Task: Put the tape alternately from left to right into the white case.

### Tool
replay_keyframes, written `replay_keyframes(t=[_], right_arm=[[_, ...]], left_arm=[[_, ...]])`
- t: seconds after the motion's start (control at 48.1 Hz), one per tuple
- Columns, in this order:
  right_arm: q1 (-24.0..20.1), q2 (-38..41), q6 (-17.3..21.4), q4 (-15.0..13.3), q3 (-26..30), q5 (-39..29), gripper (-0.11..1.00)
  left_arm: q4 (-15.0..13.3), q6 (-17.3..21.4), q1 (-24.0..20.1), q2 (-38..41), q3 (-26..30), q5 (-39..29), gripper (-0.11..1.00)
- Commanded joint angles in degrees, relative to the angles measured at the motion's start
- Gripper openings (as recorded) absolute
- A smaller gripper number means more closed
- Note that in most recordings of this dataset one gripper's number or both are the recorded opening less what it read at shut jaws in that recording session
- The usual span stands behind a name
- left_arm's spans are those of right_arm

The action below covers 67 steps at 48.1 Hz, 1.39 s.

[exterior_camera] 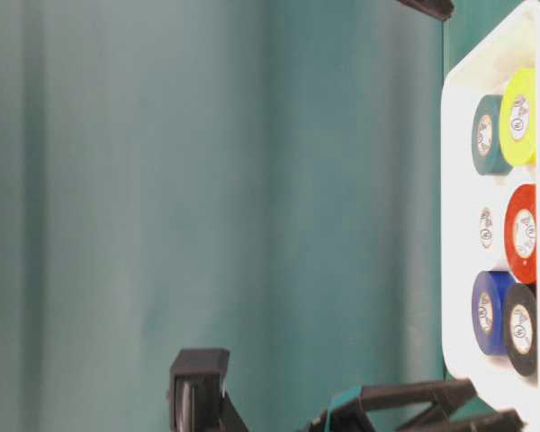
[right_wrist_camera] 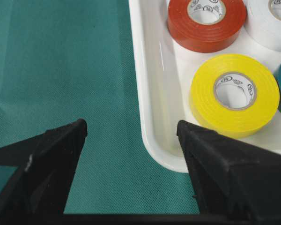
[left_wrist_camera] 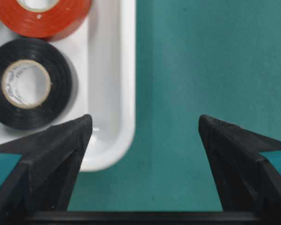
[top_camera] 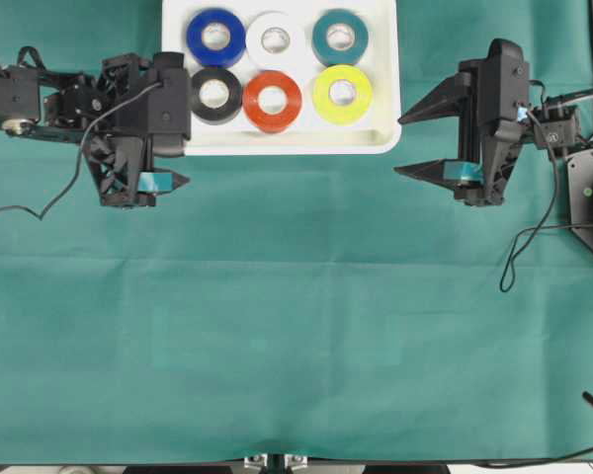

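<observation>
The near half of the green cloth (top_camera: pixel 296 346) carries no roll.

Further back, the left gripper (top_camera: pixel 163 148) hangs at the left near corner of the white case (top_camera: pixel 376 143). Its jaws stand wide apart and hold nothing. In its wrist view one jaw is over the case corner and the other over the cloth, touching neither as far as I can tell. The right gripper (top_camera: pixel 425 138) waits beside the right edge of the case, also spread wide and empty.

All 6 rolls lie flat in the case in 2 rows of 3, so each one had its own place. Near row: black tape (top_camera: pixel 215 94), red tape (top_camera: pixel 272 101), yellow tape (top_camera: pixel 342 94). Far row: blue tape (top_camera: pixel 215 38), white tape (top_camera: pixel 275 39), teal tape (top_camera: pixel 339 38).

I judge the task finished, so both claws stay outside the case.
</observation>
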<state>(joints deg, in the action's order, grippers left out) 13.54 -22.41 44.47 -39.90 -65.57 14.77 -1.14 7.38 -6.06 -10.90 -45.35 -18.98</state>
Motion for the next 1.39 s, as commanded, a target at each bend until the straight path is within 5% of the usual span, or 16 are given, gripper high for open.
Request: replay_keyframes(t=[0.0, 0.54, 1.372], right_arm=[[-0.09, -0.62, 0.09, 0.0, 0.7, 0.18, 0.84], [-0.09, -3.52, 0.09, 0.0, 0.62, -1.14, 0.84], [-0.09, -30.67, 1.58, 0.35, -9.32, -6.33, 0.84]], left_arm=[[-0.18, -0.09, 0.44, -2.11, -0.44, 0.7, 0.75], [-0.18, -0.09, 0.53, -8.79, -6.5, 5.71, 0.75], [-0.18, 0.0, 0.35, -27.69, -18.19, 12.13, 0.75]])
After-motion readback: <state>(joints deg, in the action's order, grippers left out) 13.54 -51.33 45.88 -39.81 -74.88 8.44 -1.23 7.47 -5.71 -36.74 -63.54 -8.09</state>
